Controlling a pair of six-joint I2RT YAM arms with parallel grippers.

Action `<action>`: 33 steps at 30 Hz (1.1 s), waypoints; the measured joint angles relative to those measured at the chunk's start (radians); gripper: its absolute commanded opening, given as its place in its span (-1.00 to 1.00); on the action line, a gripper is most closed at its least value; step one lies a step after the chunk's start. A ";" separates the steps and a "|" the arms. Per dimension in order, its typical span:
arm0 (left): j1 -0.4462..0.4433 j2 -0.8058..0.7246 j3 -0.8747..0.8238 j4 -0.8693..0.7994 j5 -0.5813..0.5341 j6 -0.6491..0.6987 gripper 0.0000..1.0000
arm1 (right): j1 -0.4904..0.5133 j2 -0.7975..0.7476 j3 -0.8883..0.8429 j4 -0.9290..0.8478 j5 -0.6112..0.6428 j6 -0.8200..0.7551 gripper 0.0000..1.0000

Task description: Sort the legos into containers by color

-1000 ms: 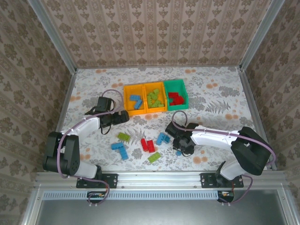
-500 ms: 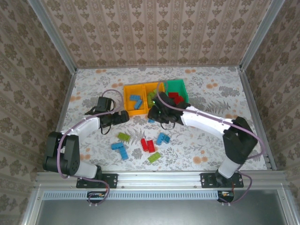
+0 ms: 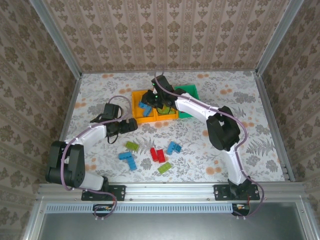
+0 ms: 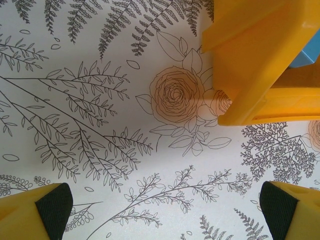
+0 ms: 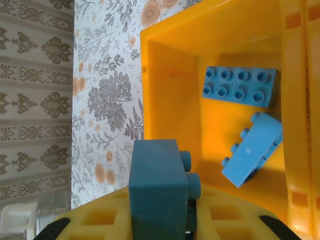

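Note:
My right gripper [image 3: 150, 98] hangs over the left orange-yellow bin [image 3: 138, 116], shut on a blue lego [image 5: 157, 185]. Below it the bin floor [image 5: 170, 100] holds two blue legos [image 5: 240, 87] [image 5: 252, 150]. The middle orange-yellow bin [image 3: 170, 115] holds lime legos [image 3: 164, 105]. My right arm partly covers the green bin [image 3: 192, 91]. My left gripper [image 3: 132, 124] stands open on the table just left of the bins; its pads [image 4: 50, 207] are far apart, with bare cloth between them and a bin corner [image 4: 250, 65] ahead.
Loose legos lie on the patterned cloth in front of the bins: lime [image 3: 132, 146], blue [image 3: 129, 159], two red [image 3: 157, 154], blue [image 3: 174, 147] and lime [image 3: 164, 168]. Walls enclose the table on three sides.
My right arm has swung from the near right of the table up and left to above the left orange-yellow bin, carrying the blue lego. The left arm has not moved.

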 measured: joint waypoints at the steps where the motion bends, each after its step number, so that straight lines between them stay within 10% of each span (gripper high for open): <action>1: 0.000 0.000 0.000 -0.002 0.000 0.000 1.00 | -0.004 0.018 0.018 -0.002 -0.002 0.002 -0.46; 11: 0.000 0.000 0.000 -0.008 -0.001 0.000 1.00 | -0.015 0.105 0.108 -0.010 -0.008 0.022 -0.28; 22: 0.000 0.000 -0.001 -0.008 -0.005 0.000 1.00 | -0.015 0.101 0.114 -0.011 -0.015 -0.003 0.66; 33: 0.000 -0.009 -0.013 -0.005 -0.005 0.000 1.00 | -0.001 -0.150 -0.168 0.010 -0.014 -0.085 0.96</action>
